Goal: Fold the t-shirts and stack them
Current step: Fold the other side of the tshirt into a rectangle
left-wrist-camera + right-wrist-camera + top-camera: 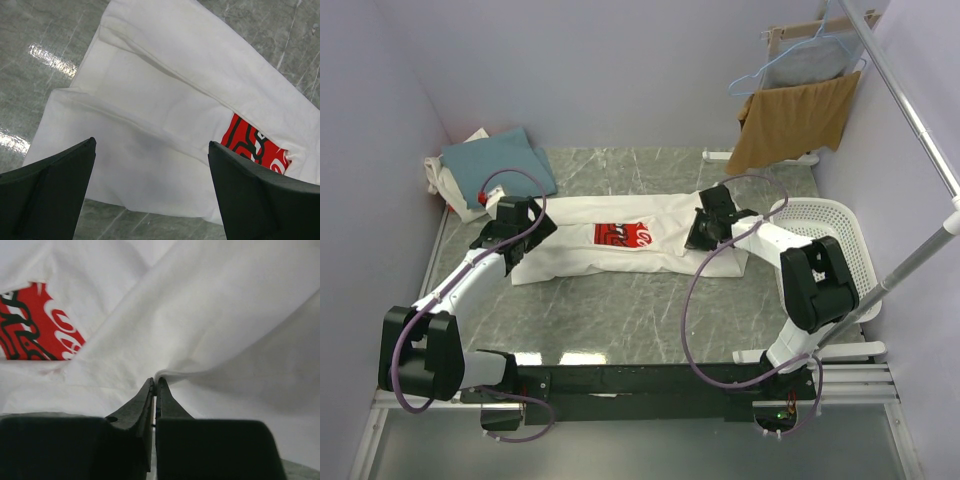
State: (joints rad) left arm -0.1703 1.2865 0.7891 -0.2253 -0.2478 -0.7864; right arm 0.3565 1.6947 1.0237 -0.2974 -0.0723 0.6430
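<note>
Off-white t-shirt (442,182) mostly hidden under teal t-shirt (505,160), red print (30,325) cut by wrist view's edge, white t-shirt (570,225) end beneath right hand (700,235).

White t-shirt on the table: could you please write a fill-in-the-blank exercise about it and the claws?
The white t-shirt has a chest print coloured ____.
The right claw is ____ on a fold of this shirt.
The left claw, above the shirt, has its jaws ____.
Missing words: red, shut, open.

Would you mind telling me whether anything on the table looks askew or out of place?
Only slightly: in the back left corner, the off-white t-shirt bulges out unevenly from under the teal t-shirt, so that stack looks untidy.
</note>
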